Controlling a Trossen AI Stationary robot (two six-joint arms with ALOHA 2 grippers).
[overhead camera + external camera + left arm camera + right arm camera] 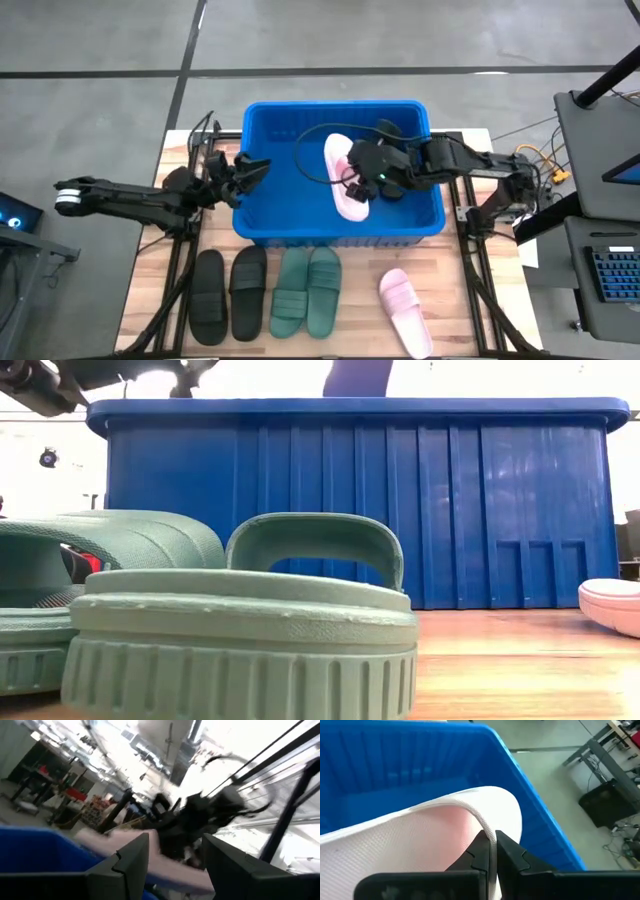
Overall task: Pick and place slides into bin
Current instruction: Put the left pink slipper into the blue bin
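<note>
My right gripper (362, 186) is shut on a pink slide (338, 170) inside the outline of the blue bin (262, 215). My left gripper (252, 170) is open and empty, just beside the bin's left wall. In its wrist view (172, 865) it faces the pink slide (125, 845) and the other arm. On the table in front of the bin lie two black slides (228, 295), two green slides (307, 291) and another pink slide (405, 311), soles down. The green slides (240, 620) fill the low view's foreground. My right gripper pinches the pink slide's strap edge between its two shut fingers (512, 852), close to one rounded end. The fingers come slanting down from the table's right side and lie across the slide. The slide is tilted on its side, its upper side showing; whether it touches the bin's floor I cannot tell.
The bin (360, 500) takes up the middle of the wooden table (470, 320), with its far and side walls near the table's edges. The arms' bases and cables (500, 190) stand at both sides. Bare wood shows at the front right.
</note>
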